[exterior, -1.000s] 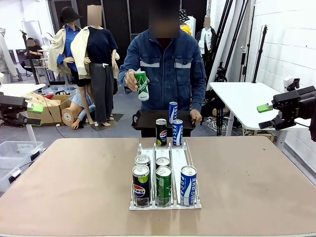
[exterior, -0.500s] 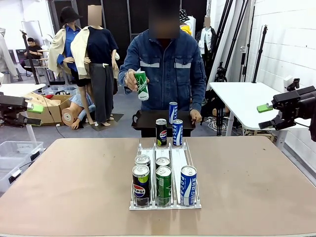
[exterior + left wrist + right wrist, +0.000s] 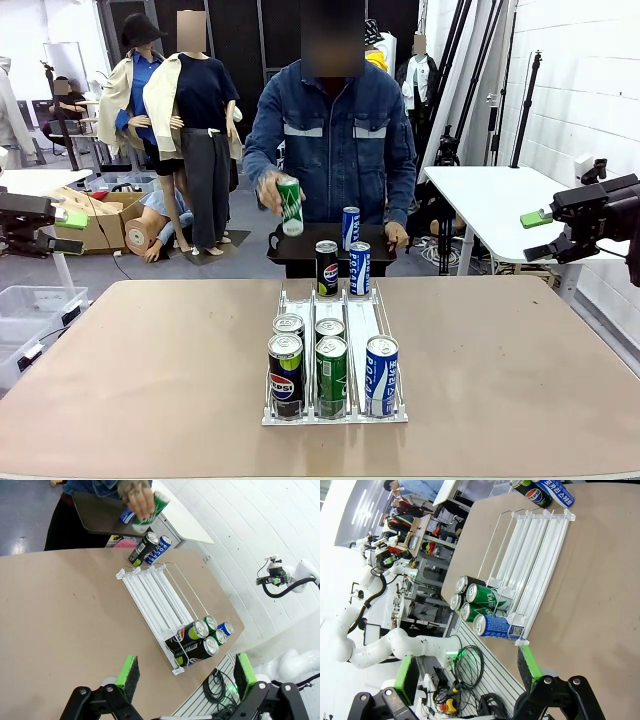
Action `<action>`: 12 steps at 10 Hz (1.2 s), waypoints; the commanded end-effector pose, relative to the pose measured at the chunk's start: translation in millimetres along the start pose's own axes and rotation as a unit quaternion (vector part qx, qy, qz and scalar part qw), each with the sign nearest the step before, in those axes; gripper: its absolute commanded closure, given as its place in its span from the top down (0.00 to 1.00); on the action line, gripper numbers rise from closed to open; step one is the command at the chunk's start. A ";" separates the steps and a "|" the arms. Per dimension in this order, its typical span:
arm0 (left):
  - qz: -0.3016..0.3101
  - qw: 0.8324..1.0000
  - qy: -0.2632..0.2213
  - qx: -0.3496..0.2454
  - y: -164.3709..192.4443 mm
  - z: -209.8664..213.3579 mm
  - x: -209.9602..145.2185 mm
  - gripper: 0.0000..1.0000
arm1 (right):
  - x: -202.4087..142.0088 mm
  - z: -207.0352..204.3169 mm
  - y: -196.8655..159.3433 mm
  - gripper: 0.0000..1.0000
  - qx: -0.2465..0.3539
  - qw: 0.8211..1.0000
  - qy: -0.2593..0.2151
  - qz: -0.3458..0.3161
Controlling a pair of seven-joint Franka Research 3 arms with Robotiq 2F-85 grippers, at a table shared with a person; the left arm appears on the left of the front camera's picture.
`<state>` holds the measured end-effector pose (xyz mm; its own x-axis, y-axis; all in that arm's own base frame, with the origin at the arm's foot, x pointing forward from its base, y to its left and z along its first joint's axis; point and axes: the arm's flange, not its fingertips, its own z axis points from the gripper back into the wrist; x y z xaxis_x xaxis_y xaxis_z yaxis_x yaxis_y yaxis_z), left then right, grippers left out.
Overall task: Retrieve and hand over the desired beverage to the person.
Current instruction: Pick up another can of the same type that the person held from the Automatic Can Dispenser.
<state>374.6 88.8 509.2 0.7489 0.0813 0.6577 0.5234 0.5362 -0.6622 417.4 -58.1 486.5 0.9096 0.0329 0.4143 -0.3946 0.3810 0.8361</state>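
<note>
1. Since the earlier frame the person [image 3: 335,130] has lowered the hand [image 3: 271,190] and its held green can [image 3: 289,205] from chest height toward the black tray [image 3: 300,247], which sits just beyond the far edge of the bench [image 3: 520,360]. Nothing else has shifted.
2. Both claws are released, jaws wide and empty. The left claw [image 3: 185,674] hangs off the bench's left edge and the right claw [image 3: 467,671] off its right edge, each well apart from the cans.
3. The drinks stand in a wire rack [image 3: 335,300] at mid-bench, its lanes running from near edge to far edge. Five cans bunch at the near end, with a black can [image 3: 285,373], a middle green can [image 3: 331,373] and a blue can [image 3: 381,373] in front; two more stand at the far end. Which one is wanted I cannot tell.
4. My judgement on handling: these are thin aluminium cans, smooth and slick. They would dent under a hard squeeze and be fairly heavy if full. Grip across the round body, around mid-height. The front cans stand close together, so the outer two offer a free flank, while the middle one likely needs a hold from above, near the rim.
</note>
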 end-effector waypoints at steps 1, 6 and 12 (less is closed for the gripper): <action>-0.003 1.000 -0.003 -0.005 0.1 1.9 -0.9 1.00 | 0.1 -0.4 0.1 1.00 0.001 1.000 0.000 0.000; -0.003 1.000 -0.003 -0.005 0.1 1.9 -0.9 1.00 | 0.1 -0.4 0.1 1.00 0.001 1.000 0.000 0.000; -0.003 1.000 -0.003 -0.005 0.1 1.9 -0.9 1.00 | 0.1 -0.4 0.1 1.00 0.001 1.000 0.000 0.000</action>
<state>374.6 88.8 509.2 0.7489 0.0813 0.6577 0.5234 0.5362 -0.6622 417.4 -58.0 486.5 0.9096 0.0331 0.4142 -0.3947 0.3810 0.8361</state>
